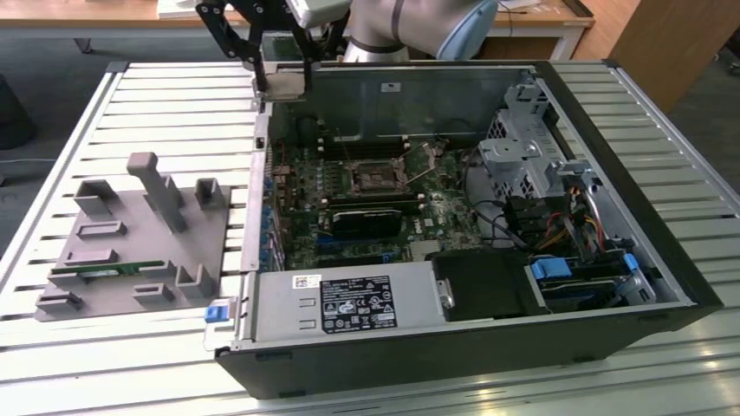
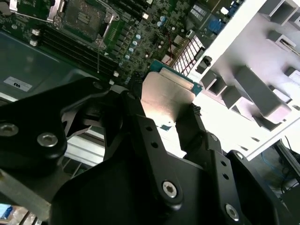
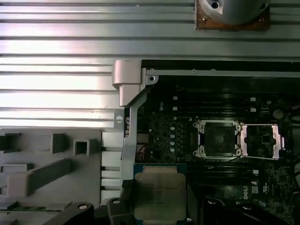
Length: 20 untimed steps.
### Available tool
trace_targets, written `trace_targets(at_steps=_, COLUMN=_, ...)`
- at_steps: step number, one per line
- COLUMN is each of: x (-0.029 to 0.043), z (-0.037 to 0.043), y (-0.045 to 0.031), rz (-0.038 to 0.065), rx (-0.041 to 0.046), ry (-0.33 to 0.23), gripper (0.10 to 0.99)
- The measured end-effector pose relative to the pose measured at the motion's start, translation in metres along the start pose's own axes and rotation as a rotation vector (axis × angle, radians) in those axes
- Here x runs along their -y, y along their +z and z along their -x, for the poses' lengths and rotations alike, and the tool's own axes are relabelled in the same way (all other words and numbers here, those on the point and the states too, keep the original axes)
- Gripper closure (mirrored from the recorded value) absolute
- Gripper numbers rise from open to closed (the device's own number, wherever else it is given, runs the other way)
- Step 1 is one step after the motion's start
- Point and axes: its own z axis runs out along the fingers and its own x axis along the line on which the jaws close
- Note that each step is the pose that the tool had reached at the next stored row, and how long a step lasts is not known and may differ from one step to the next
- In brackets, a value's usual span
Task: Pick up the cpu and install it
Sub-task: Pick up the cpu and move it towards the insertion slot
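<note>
Standing at the near edge of the slatted tabletop (image 1: 173, 113), I meet first the open computer case (image 1: 463, 364), whose near wall and grey power supply (image 1: 347, 303) close off that side. On the exterior view's left, outside the case, lies a grey parts holder (image 1: 127, 234) with a green memory stick (image 1: 104, 270) in one of its slots. Farther in, the motherboard (image 1: 347, 251) lies flat in the case. Its socket (image 1: 376, 178) stands open, and the first wrist view shows the metal load plate (image 3: 262, 140) swung aside. At the far left corner of the case hangs the end effector (image 1: 284, 87), its fingers (image 2: 187, 126) pinching the cpu (image 2: 166, 93) by two opposite edges, the shiny lid bare between them. The chip is in the air, just beside the case's left wall and well above the board.

The step in hand, I judge, is carrying the chip across to the socket. Done well, the chip is held level and squared with the socket frame, since a tilted chip could catch the frame or the raised plate. Room is fair, with open air above the board. The left wall's edge is close by and the upright far wall stands behind. The drive cage (image 1: 526, 139) and its cables (image 1: 555, 230) hem the exterior view's right.
</note>
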Motion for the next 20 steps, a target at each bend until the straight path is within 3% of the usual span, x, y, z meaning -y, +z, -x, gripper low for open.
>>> trace_targets(at_steps=14, x=-0.0035, z=0.021, y=0.0013, rz=0.0, rx=0.0, ry=0.0, gripper=0.549)
trace_targets(at_steps=20, x=-0.0147, z=0.0296, y=0.0037, rz=-0.001, rx=0.0, ry=0.001, gripper=0.549)
